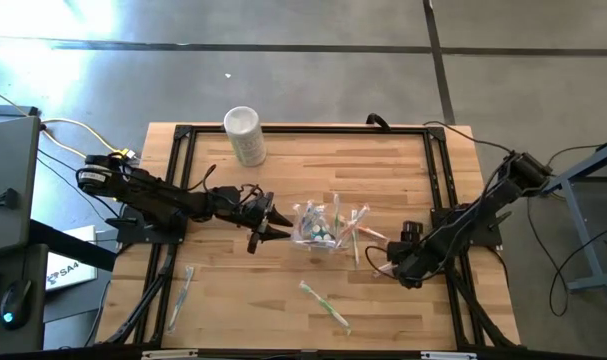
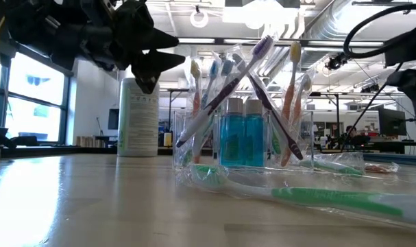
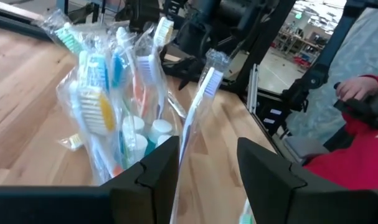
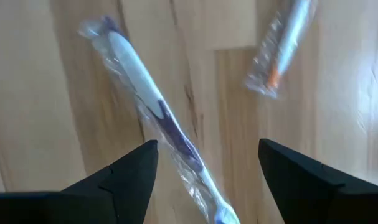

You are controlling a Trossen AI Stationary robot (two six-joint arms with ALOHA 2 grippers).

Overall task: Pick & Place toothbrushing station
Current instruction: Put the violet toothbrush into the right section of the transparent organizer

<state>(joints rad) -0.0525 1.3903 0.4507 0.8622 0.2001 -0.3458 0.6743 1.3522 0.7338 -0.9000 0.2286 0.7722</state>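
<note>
The clear plastic cup [image 1: 318,228] stands mid-table, holding several wrapped toothbrushes [image 2: 262,82] and small bottles of teal liquid. My left gripper [image 1: 266,224] is open, just left of the cup and raised above the table [image 2: 149,62]. In the left wrist view its fingers stand on either side of a wrapped purple-and-white toothbrush [image 3: 201,93] that leans out of the cup [image 3: 114,124]. My right gripper [image 1: 391,262] is open, right of the cup, over a wrapped white-and-purple toothbrush [image 4: 157,115] lying flat on the table.
A tall white cylinder [image 1: 245,135] stands near the back edge of the table, left of centre. Loose wrapped toothbrushes lie near the front edge [image 1: 326,303], at the front left [image 1: 183,292] and beside the cup [image 1: 368,235]. An orange-tipped one [image 4: 279,50] lies near my right gripper.
</note>
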